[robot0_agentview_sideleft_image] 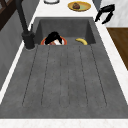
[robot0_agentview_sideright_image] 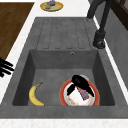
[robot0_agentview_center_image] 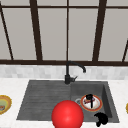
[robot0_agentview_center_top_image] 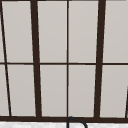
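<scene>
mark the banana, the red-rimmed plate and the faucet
banana (robot0_agentview_sideright_image: 34,95), right side view, middle of its curve.
plate (robot0_agentview_sideright_image: 95,97), right side view, red rim at right.
faucet (robot0_agentview_center_image: 67,78), front view, base of the black column.

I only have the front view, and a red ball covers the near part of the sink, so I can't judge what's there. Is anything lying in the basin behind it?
Observer: Yes. A banana lies on the floor of the basin, in front of the plate from your side and apart from it.
Operator: Is the hand at the plate near that banana?
Observer: No. The left hand is over the plate, well clear of the banana.
Operator: And the other hand?
Observer: The right hand hangs above the front edge of the counter, fingers straight, holding nothing.
</scene>
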`<state>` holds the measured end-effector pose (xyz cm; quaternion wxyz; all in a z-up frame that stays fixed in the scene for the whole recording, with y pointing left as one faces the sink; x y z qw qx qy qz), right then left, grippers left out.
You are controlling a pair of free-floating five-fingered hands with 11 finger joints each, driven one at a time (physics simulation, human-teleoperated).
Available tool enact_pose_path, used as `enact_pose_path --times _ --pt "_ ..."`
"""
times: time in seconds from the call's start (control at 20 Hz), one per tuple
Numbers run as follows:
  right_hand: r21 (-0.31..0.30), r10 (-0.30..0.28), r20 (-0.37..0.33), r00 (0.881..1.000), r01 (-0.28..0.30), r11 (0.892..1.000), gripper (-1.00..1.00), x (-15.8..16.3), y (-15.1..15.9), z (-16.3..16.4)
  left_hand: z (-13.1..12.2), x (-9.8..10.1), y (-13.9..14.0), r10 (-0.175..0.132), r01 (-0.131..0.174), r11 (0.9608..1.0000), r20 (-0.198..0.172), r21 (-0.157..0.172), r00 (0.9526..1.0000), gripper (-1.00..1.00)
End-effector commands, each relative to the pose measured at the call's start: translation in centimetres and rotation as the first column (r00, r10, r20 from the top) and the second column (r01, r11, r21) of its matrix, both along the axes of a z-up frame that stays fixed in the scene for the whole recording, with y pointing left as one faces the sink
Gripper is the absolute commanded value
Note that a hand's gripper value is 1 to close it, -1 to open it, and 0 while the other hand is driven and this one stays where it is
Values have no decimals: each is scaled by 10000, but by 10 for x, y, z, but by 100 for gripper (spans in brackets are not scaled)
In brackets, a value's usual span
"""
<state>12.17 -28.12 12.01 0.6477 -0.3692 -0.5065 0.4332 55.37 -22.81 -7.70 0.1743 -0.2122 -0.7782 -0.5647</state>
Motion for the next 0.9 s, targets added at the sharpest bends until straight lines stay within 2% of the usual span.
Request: enact_pose_path --times 0.0,0.25,0.3,0.35,0.4,0.45,0.5,0.55,0.6,0.7,0.75,0.8,0.85 --pt "0 0 0 10000 0 10000 0 0 0 0 -17 7 0 247 -247 9997 -972 13 9950 -100" --pt "0 0 0 10000 0 10000 0 0 0 0 -26 24 1 273 -279 9996 -921 -49 9954 -100" --pt "0 0 0 10000 0 10000 0 0 0 0 -28 26 1 363 -371 9993 -883 -65 9954 -100" --pt "0 0 0 10000 0 10000 0 0 0 0 -29 23 4 452 -461 9989 -879 -86 9951 100" --pt "0 0 0 10000 0 10000 0 0 0 0 -28 15 4 226 -236 9996 -664 -142 9975 100" --pt "0 0 0 10000 0 10000 0 0 0 0 -28 8 2 314 -317 9995 -229 -99 9992 100" --pt "0 0 0 10000 0 10000 0 0 0 0 -29 6 -1 275 -276 9996 -79 -81 9996 100" --pt "0 0 0 10000 0 10000 0 0 0 0 -28 -1 -5 120 -120 9999 -142 14 9998 100" --pt "0 0 0 10000 0 10000 0 0 0 0 -27 -7 -9 116 -118 9999 267 57 9996 100" --pt "0 0 0 10000 0 10000 0 0 0 0 -22 -11 -12 -188 177 9998 856 135 9962 100" --pt "0 0 0 10000 0 10000 0 0 0 0 -16 -15 1 -225 252 9996 1488 -158 9886 100" --pt "0 0 0 10000 0 10000 0 0 0 0 -10 -14 0 -56 104 9994 1468 -323 9891 100" --pt "0 0 0 10000 0 10000 0 0 0 0 -3 -9 0 20 30 9996 1702 -292 9854 100"
